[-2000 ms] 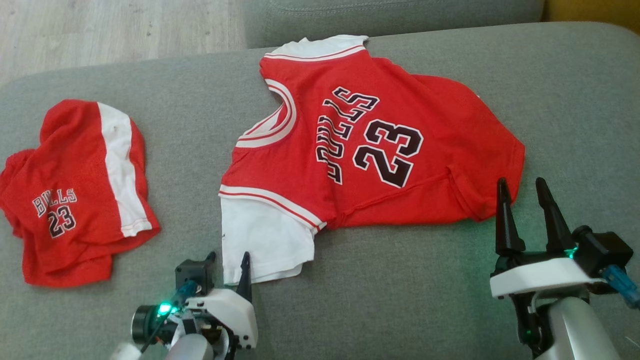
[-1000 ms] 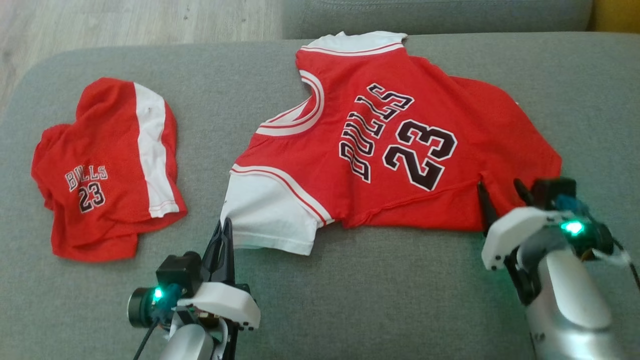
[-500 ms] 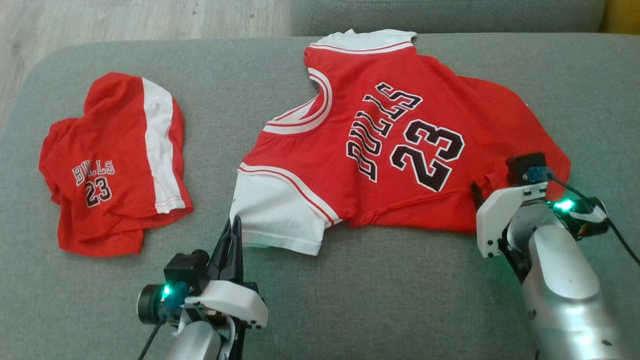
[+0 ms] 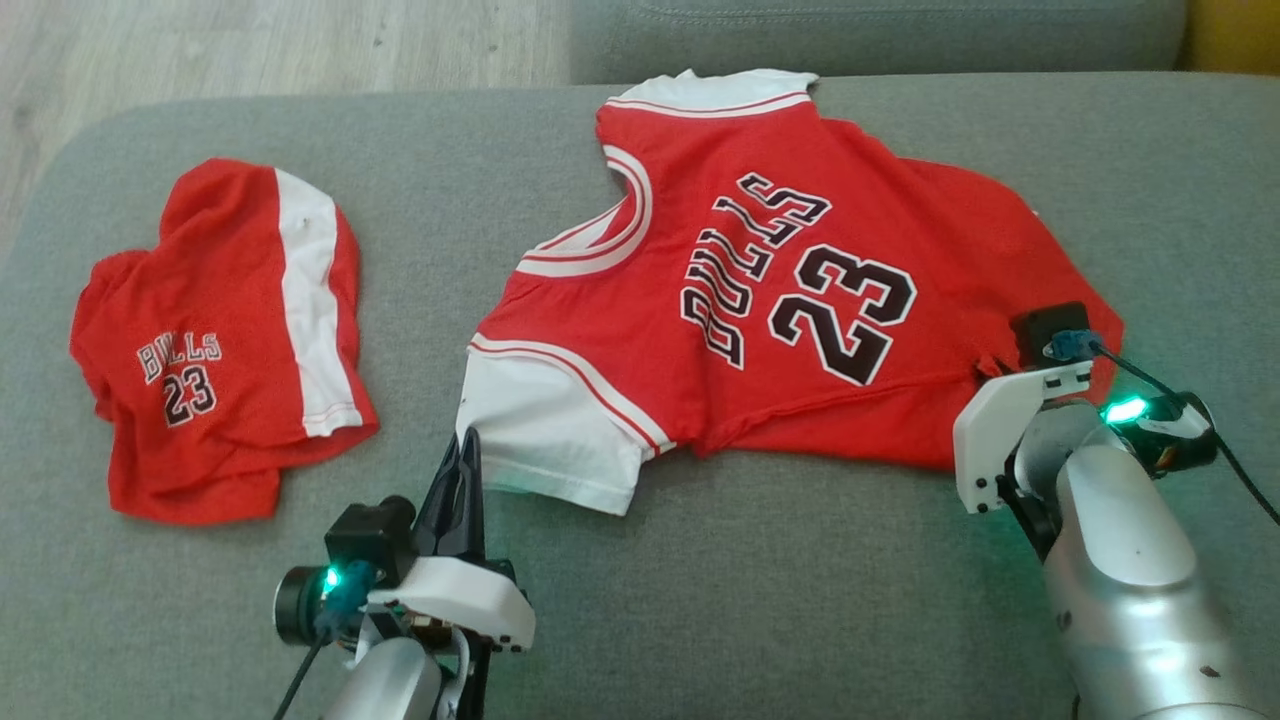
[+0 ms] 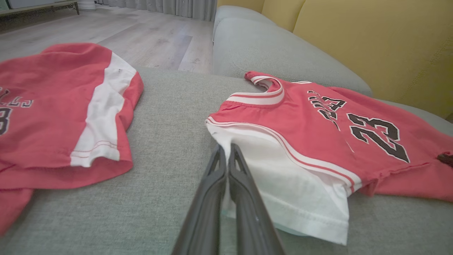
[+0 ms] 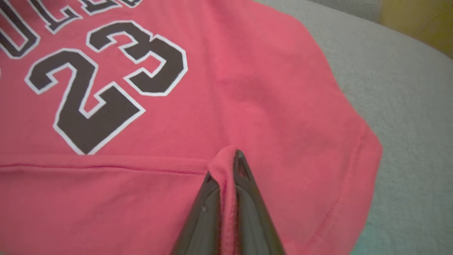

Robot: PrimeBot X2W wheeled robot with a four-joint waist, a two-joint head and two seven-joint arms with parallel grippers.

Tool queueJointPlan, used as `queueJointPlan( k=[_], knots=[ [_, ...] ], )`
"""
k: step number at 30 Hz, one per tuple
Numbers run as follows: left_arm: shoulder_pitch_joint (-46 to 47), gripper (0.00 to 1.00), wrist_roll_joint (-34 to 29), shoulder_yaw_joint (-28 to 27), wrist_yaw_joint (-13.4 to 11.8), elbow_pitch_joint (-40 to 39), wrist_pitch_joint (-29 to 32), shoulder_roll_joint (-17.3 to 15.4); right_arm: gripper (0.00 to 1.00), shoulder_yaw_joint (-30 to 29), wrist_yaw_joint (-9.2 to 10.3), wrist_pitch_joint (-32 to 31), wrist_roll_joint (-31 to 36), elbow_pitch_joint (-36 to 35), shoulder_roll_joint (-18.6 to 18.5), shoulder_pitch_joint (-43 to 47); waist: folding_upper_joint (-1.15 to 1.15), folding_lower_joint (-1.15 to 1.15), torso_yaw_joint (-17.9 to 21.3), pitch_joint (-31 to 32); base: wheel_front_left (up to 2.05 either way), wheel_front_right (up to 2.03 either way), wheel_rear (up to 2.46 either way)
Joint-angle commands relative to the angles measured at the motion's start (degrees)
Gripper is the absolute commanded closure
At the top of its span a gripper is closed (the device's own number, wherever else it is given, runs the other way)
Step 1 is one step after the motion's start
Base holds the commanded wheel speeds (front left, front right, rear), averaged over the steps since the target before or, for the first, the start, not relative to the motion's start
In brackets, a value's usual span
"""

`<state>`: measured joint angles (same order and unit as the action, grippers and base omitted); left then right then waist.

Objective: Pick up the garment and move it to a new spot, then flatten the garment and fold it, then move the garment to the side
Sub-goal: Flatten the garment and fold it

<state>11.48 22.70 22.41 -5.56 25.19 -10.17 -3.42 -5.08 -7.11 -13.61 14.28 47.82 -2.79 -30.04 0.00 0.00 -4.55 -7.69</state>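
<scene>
Red-and-white fabric jersey (image 4: 800, 300) runs left-right: right claw (image 6: 226, 168) pinches red hem fold (image 6: 223, 156), left claw (image 5: 225, 157) closed at white sleeve (image 5: 283, 184) edge.

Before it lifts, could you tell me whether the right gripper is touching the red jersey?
Touching. The right wrist view shows the right gripper shut on a ridge of the red jersey.

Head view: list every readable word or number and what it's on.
"BULLS": black letters on the red jersey with white sleeves.
"23": beside it on the same jersey.
"BULLS": small letters on the red shorts with a white side stripe.
"23": under it on the shorts.
Nothing else legible.
</scene>
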Motion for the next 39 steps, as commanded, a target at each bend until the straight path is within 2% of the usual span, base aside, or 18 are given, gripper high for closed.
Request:
queueJointPlan(
  k=[1,7,13,16,17,21,26,32,39],
  knots=[
    [1.98,1.00,0.41,-1.45,-0.33,-1.38,-0.79,-0.55,1.00,1.23,-0.37,1.17,0.14,-1.51,-0.36,-2.39,0.00,0.00,0.34,0.48,0.00,0.00,0.00],
    [1.57,1.00,1.33,-2.72,-0.92,-1.86,-1.28,-1.38,1.00,2.88,-0.37,5.51,-3.98,-4.97,-1.15,-2.14,0.00,0.00,1.72,2.40,0.00,0.00,0.00],
    [1.83,1.00,4.66,-5.77,-0.43,-4.19,-0.94,-2.43,1.00,9.26,-0.37,9.33,-15.91,-14.18,-3.88,-0.92,0.00,0.00,3.85,5.04,0.00,0.00,0.00],
    [3.29,1.00,7.60,-7.91,0.58,-7.00,0.32,-2.87,1.00,12.83,-0.37,10.10,-22.20,-21.25,-7.20,-0.24,0.00,0.00,4.99,6.26,0.00,0.00,0.00],
    [5.23,1.00,9.29,-9.24,1.23,-9.58,1.51,-3.45,1.00,14.75,-0.37,10.63,-25.40,-25.93,-9.71,-0.12,0.00,0.00,5.57,6.96,0.00,0.00,0.00],
    [11.11,1.00,12.26,-11.82,1.89,-15.73,4.55,-4.61,1.00,16.68,-0.37,12.54,-29.86,-33.36,-14.30,-1.06,0.00,0.00,6.31,8.08,0.00,0.00,0.00],
    [18.46,1.00,15.60,-15.04,1.05,-21.49,7.66,-5.02,1.00,17.35,-0.37,16.20,-33.19,-38.82,-17.46,-3.94,0.00,0.00,6.55,8.71,0.00,0.00,0.00],
    [26.08,1.00,18.73,-18.25,-1.49,-28.04,11.21,-5.18,1.00,21.35,-0.37,20.44,-37.07,-45.08,-21.72,-7.03,0.00,0.00,6.14,9.87,0.00,0.00,0.00],
    [25.98,1.00,20.16,-18.20,-3.69,-34.90,16.56,-6.26,1.00,20.94,-0.37,19.54,-40.97,-50.31,-24.30,-5.44,0.00,0.00,5.20,11.05,0.00,0.00,0.00]
  ],
)
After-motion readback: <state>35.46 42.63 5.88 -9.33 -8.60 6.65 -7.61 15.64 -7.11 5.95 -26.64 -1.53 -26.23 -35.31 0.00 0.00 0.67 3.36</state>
